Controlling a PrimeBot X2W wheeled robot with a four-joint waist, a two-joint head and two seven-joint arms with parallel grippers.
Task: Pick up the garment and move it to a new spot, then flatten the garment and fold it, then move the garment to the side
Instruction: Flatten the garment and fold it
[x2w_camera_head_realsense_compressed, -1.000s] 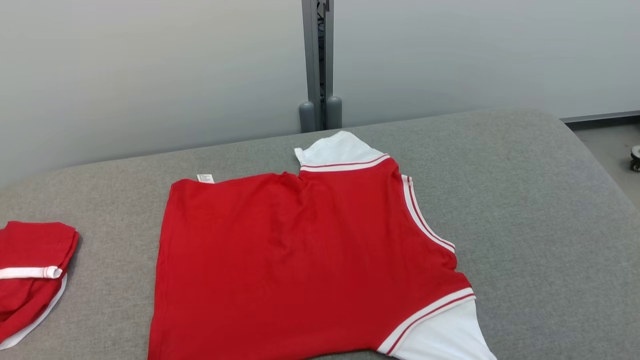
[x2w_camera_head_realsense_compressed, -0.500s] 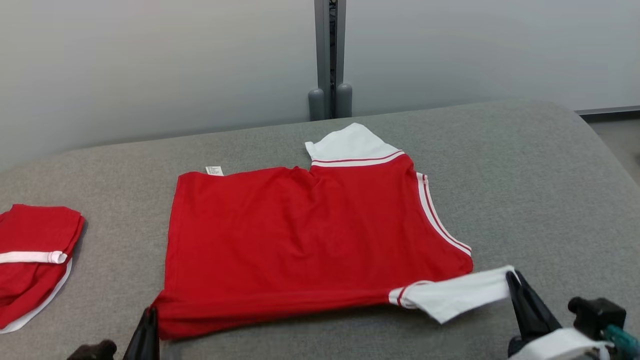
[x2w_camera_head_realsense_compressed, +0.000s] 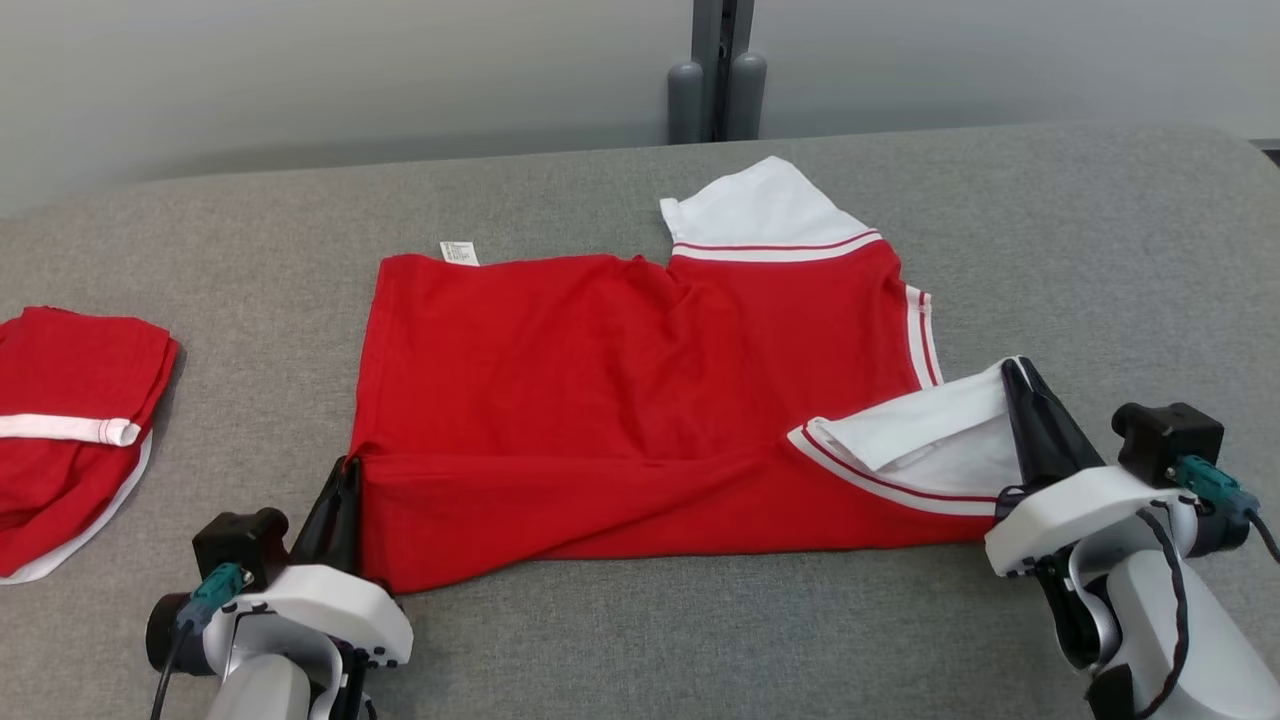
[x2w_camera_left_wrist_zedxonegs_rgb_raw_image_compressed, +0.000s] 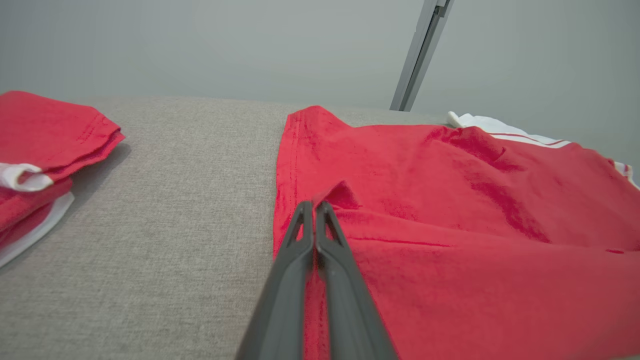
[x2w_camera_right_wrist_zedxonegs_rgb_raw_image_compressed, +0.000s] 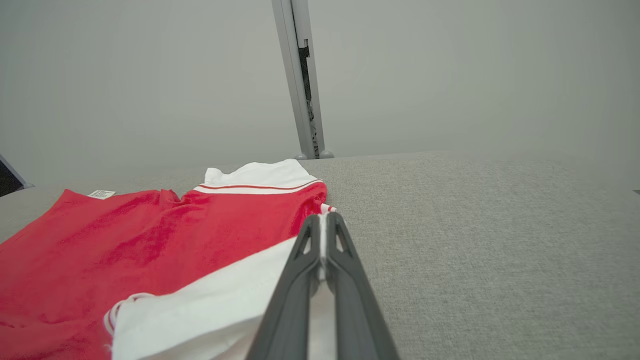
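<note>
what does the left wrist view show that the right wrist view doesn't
Left wrist view adds: the left gripper, shut on the red shirt at its hem corner, and a folded red garment off to the side. Right wrist view adds: the right gripper, shut on the near white sleeve, and a small label at the far hem. Both: the shirt's red body, its far white sleeve, the grey table and the grey post.

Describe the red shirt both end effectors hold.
Red knit shirt with white, red-striped sleeves and a small label, lying on the grey padded table. Its near edge is lifted and doubled over: left end effector shut on the hem corner, right end effector shut on the near sleeve.
</note>
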